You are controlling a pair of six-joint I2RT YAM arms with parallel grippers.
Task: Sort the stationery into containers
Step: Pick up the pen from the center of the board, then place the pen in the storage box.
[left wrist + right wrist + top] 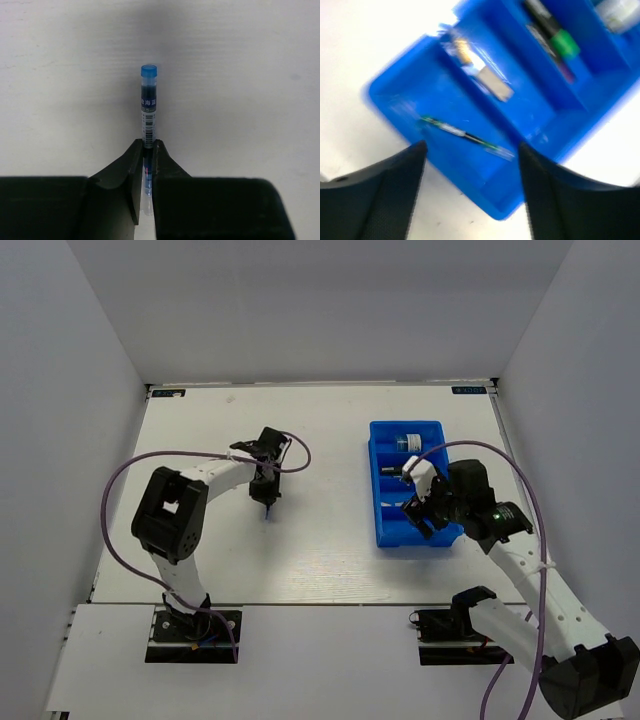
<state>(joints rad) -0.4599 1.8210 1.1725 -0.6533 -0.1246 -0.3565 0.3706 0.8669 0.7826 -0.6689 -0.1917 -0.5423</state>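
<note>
On the white table lies a thin pen with a blue cap (148,105), pointing away from my left gripper (148,147). The two jaws are closed on its near end. From above, that gripper (266,502) stands left of centre. The blue tray (376,502) lies to the right. Over the tray's near end hangs my right gripper (421,516), open with nothing between its fingers. Below it, a thin green-tipped pen (465,134) lies in the nearest compartment of the tray (445,165). The compartment beyond holds a grey eraser (494,86) and a tan one (461,50), and further on lies a black marker with a green cap (555,36).
A small blue-white box (407,441) sits in the tray's far compartment. White walls enclose the table at the back and on both sides. A purple cable loops from each arm.
</note>
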